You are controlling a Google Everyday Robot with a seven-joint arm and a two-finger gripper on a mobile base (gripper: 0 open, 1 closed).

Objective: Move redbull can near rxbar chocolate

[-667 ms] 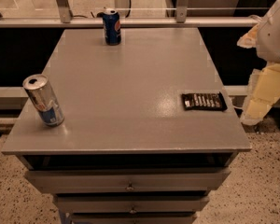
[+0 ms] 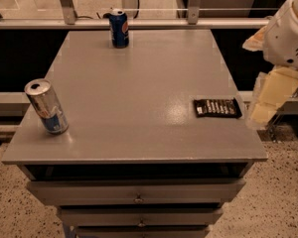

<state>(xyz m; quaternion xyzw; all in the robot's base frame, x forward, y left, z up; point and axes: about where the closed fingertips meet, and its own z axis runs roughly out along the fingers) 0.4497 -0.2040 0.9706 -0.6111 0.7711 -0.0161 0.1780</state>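
The redbull can (image 2: 46, 106), slim and silver with blue lower panels, stands upright near the front left corner of the grey table (image 2: 139, 93). The rxbar chocolate (image 2: 217, 107), a flat black wrapper with white lettering, lies near the table's right edge. My gripper (image 2: 270, 98), with pale cream fingers under a white arm, hangs just off the right edge of the table, next to the bar and far from the redbull can. It holds nothing that I can see.
A shorter dark blue can (image 2: 119, 28) stands at the back of the table, left of centre. A metal railing (image 2: 139, 9) runs behind the table. Drawers (image 2: 137, 192) sit below the front edge. The floor is speckled.
My gripper has edged slightly left at the table's right edge. The cans and the bar have not moved.
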